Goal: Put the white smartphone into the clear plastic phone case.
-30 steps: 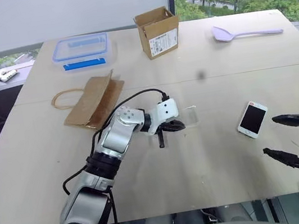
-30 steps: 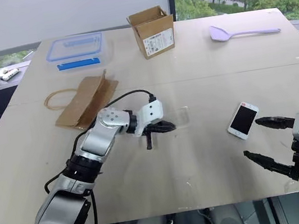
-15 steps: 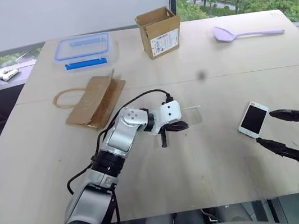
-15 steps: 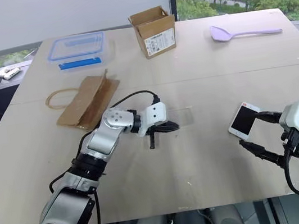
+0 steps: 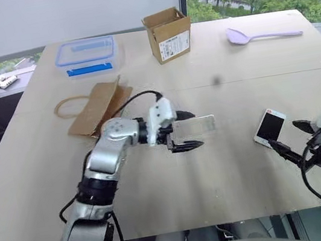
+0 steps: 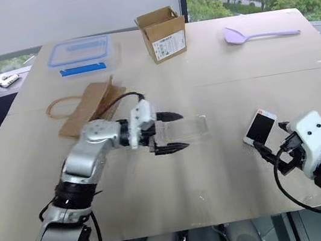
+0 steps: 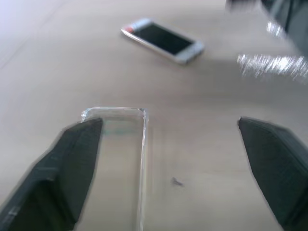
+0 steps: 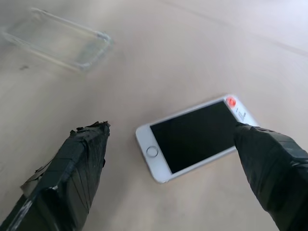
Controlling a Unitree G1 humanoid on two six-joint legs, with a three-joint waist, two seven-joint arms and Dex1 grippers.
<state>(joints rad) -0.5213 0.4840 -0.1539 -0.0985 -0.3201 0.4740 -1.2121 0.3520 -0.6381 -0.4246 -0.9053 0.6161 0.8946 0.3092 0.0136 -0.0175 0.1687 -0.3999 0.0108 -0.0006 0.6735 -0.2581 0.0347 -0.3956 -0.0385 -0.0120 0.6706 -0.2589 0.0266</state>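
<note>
bare table between case and phone | seemingly unobstructed

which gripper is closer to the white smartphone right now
Right. The right gripper is open above and just short of the white smartphone. The left gripper is open at the clear plastic phone case, well across the table.

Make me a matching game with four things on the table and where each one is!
Things:
1. white smartphone
2. clear plastic phone case
3. purple spoon
4. cardboard box

Places:
A. far right of the table
B. middle of the far edge, beside the food container
C. near the right gripper
D. near the left gripper

Pairs: 1-C, 2-D, 3-A, 4-B
</note>
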